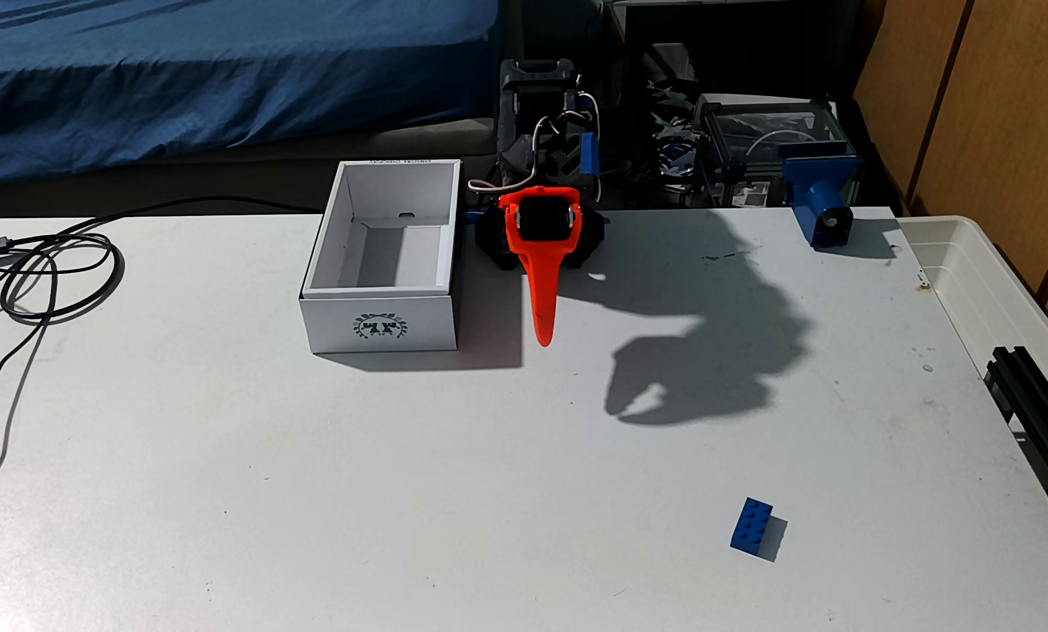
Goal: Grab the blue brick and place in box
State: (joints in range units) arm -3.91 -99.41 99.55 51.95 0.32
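White box (381, 285) with dark wreath emblem, lettering unreadable

Hidden, cropped or unreadable parts

Orange gripper (544, 331) points toward the camera; only one finger reads, jaw gap cannot be told. Box (381, 291): near floor hidden behind front wall, rim print too small to read. Cable (35, 273) runs off the left edge. Plastic tub (995, 285) and black rail (1038, 401) cropped at right. Arm base (539, 121) lost in dark clutter.
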